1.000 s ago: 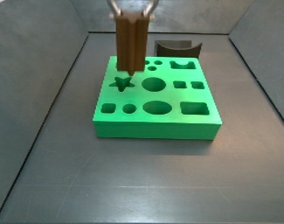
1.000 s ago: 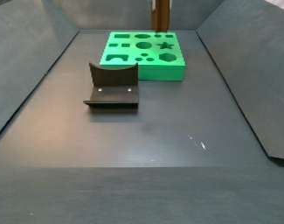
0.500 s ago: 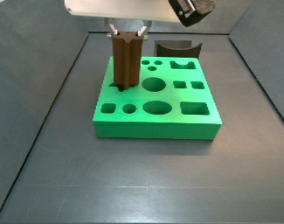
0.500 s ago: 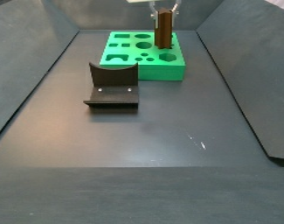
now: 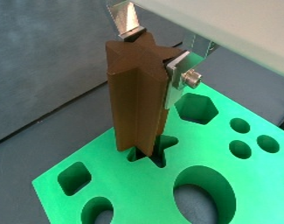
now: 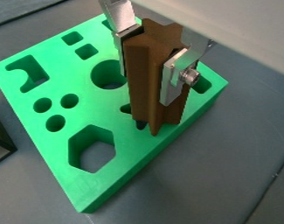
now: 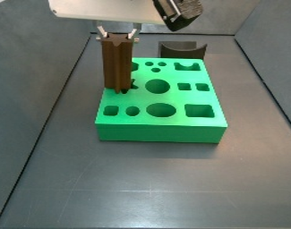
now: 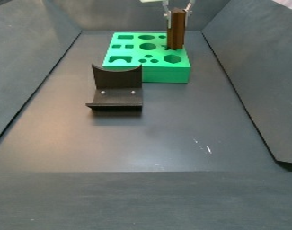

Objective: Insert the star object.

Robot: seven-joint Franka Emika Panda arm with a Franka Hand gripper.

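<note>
We are looking at the star object point(image 5: 138, 98) held upright with its lower end beside the star-shaped hole point(image 5: 147, 156) of the green block point(image 5: 238, 179).

The star object point(image 7: 114, 65) is rising from the left part of the green block point(image 7: 159, 121) in a side view, its foot beside the hole and all of its length above the block's top. Our gripper point(image 6: 150, 44) is sitting over its upper end, the fingers point(image 6: 176, 74) lying one on each flank of the ridged prism point(image 6: 151, 80); we are seeing them drawn in against its sides, holding it. In a side view the fixture point(image 8: 116, 86) is standing well apart, nearer than the block point(image 8: 148, 56). A squat dark block point(image 7: 183, 48) is sitting just beyond the green block's far edge.
</note>
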